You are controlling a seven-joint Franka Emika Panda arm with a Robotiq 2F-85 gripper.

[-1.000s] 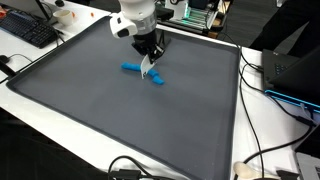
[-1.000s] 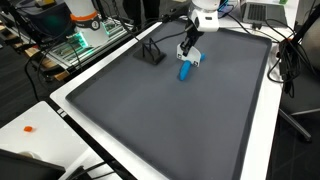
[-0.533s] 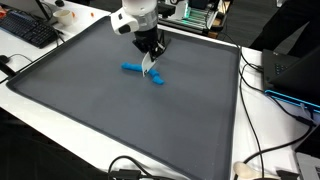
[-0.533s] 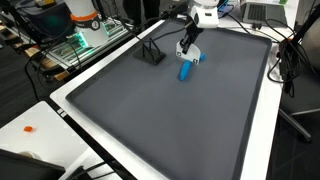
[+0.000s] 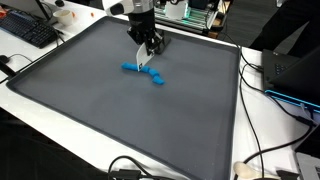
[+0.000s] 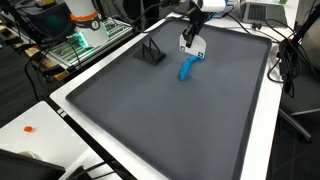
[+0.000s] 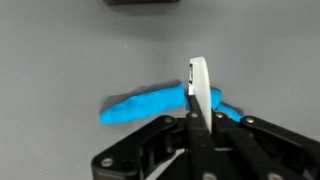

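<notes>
My gripper (image 5: pixel 149 50) is shut on a thin white flat piece (image 5: pixel 146 66), held upright between the fingers a little above the dark grey mat (image 5: pixel 90 110). A blue elongated object (image 5: pixel 140 72) lies flat on the mat right below it. In an exterior view the gripper (image 6: pixel 190 33) holds the white piece (image 6: pixel 194 44) above the blue object (image 6: pixel 186 69). In the wrist view the white piece (image 7: pixel 199 88) sticks out of the shut jaws (image 7: pixel 199 122), with the blue object (image 7: pixel 140 106) behind it.
A small black stand (image 6: pixel 152 53) sits on the mat near the gripper and shows at the top of the wrist view (image 7: pixel 140 2). The mat's raised dark border (image 6: pixel 262 120) rings the work area. A keyboard (image 5: pixel 28 30), cables (image 5: pixel 262 75) and electronics lie beyond it.
The gripper has risen with the white piece, off the mat and away from the blue object, which has stayed in place.
</notes>
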